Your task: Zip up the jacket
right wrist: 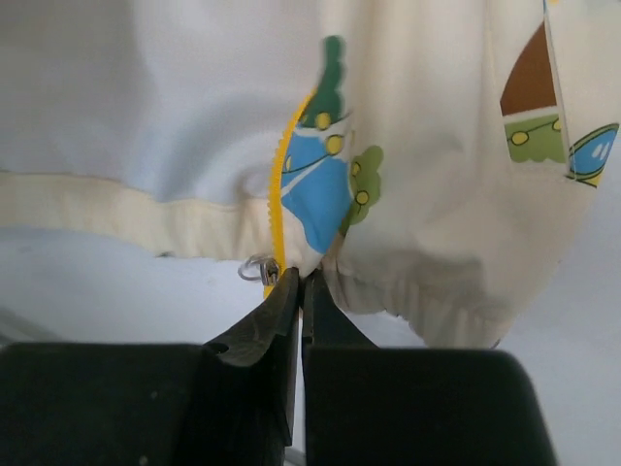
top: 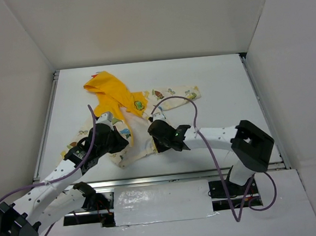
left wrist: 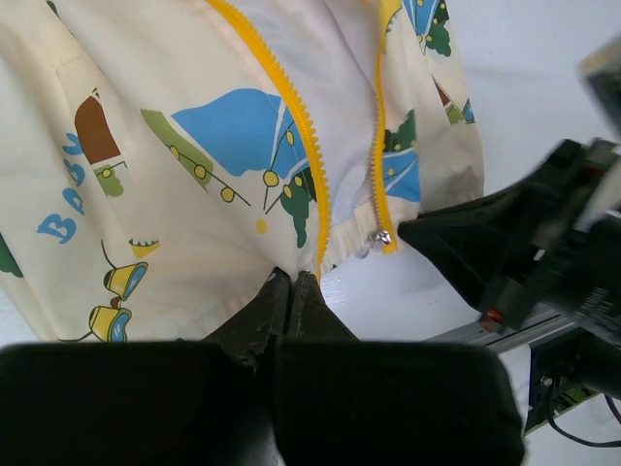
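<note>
Seen from above, both arms are covering the lower front of the jacket [top: 125,101], which is lying unzipped on the table [top: 215,80], its yellow hood pointing to the back. The left pincer [left wrist: 291,282] is pinching the hem below one yellow zipper tape [left wrist: 291,121]. The right pincer [right wrist: 299,283] is pressing together beside the metal slider [right wrist: 258,271]; whether cloth is sitting between its tips is unclear.
</note>
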### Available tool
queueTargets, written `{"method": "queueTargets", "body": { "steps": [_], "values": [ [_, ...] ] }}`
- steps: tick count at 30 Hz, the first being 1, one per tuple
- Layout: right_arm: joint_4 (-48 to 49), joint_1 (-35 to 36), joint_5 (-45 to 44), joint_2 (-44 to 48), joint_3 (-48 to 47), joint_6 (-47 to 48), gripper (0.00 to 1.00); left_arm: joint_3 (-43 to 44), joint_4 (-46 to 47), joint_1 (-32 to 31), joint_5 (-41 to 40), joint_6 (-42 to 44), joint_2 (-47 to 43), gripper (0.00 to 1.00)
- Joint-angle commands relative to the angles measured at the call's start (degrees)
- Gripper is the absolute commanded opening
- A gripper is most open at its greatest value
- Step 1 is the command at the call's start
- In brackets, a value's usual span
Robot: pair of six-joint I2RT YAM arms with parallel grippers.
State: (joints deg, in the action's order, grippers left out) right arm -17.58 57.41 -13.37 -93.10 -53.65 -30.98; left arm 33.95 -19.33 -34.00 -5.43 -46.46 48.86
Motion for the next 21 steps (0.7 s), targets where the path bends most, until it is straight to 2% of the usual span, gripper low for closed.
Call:
{"method": "queueTargets", "body": {
  "steps": [1, 2, 3, 4, 5, 6, 7, 9, 11, 12, 13, 14, 15, 16, 17, 18, 19, 20, 21],
  "values": [
    [8.94, 0.51, 2.64, 10.90, 1.69, 1.44, 0.00, 0.50, 1.49, 0.25, -0.28, 1.19, -0.17, 0.00],
    [12.62, 0.43, 3.69, 13.27, 5.62, 2.32, 0.00, 0.85, 1.58, 0.34, -0.46, 1.19, -0.17, 0.00],
    [22.15, 0.25, 6.31, 17.82, 8.53, 3.98, 0.00, 1.02, 2.10, 0.34, -0.54, 1.02, -0.34, 0.00],
    [27.72, 0.07, 8.77, 19.78, 11.34, 5.30, 0.00, 1.11, 2.45, 0.34, -0.55, 0.84, -0.43, 0.00],
    [39.18, -0.36, 11.58, 22.06, 17.29, 7.32, 0.00, 1.20, 2.98, 0.51, -0.72, 0.75, -0.61, 0.00],
    [42.95, -1.85, 13.52, 22.08, 19.09, 7.95, 0.00, 1.20, 3.51, 0.51, -0.89, 0.58, -0.96, 0.00],
    [45.16, -3.25, 22.07, 21.39, 19.80, 9.00, 0.00, 1.11, 4.64, 0.60, -1.16, 0.58, -1.13, 0.00],
    [43.97, -4.76, 29.86, 16.83, 17.63, 14.79, 0.00, 0.85, 6.05, 0.78, -2.29, 0.58, -1.14, 0.00],
    [38.26, -4.85, 29.28, 13.40, 13.16, 19.27, 0.00, 1.02, 6.94, 0.86, -3.09, 0.58, -1.05, 0.00],
    [39.37, -5.02, 29.62, 13.64, 13.04, 19.47, 0.00, 1.03, 7.64, 0.86, -2.48, 1.10, -1.05, 0.00],
    [42.51, -6.59, 37.37, 14.60, 14.00, 18.69, 0.00, 0.76, 8.95, 0.86, -2.13, 1.19, -1.40, 0.00],
    [53.60, -7.13, 40.67, 16.70, 18.01, 15.98, 0.00, 0.07, 9.83, 0.86, -1.61, 1.28, -1.66, 0.00],
    [57.88, -6.96, 40.26, 17.07, 19.62, 15.61, 0.00, -0.46, 11.15, 0.95, -0.82, 1.72, -2.97, 0.00],
    [55.66, -3.83, 36.34, 16.81, 18.94, 17.34, 0.00, -1.16, 12.29, 0.95, 0.24, 1.72, -3.77, 0.00],
    [45.72, -2.84, 24.21, 14.64, 13.28, 19.71, 0.00, -2.39, 14.04, 0.95, 0.42, 1.37, -5.51, 0.00],
    [45.01, -2.91, 25.22, 14.18, 12.00, 19.21, 0.00, -2.84, 14.75, 0.95, 0.77, 1.37, -6.40, 0.00],
    [48.40, -5.00, 31.06, 14.96, 16.34, 17.55, 0.00, -3.97, 15.46, 0.95, 1.73, 1.46, -7.37, 0.00],
    [65.31, -5.37, 37.21, 17.49, 20.47, 10.14, 0.00, -4.51, 16.60, 0.95, 2.18, 1.54, -8.16, 0.00],
    [72.10, -4.85, 34.05, 17.51, 23.91, 8.06, 0.00, -5.21, 17.30, 0.95, 2.61, 1.72, -9.99, 0.00]
  ]
}}
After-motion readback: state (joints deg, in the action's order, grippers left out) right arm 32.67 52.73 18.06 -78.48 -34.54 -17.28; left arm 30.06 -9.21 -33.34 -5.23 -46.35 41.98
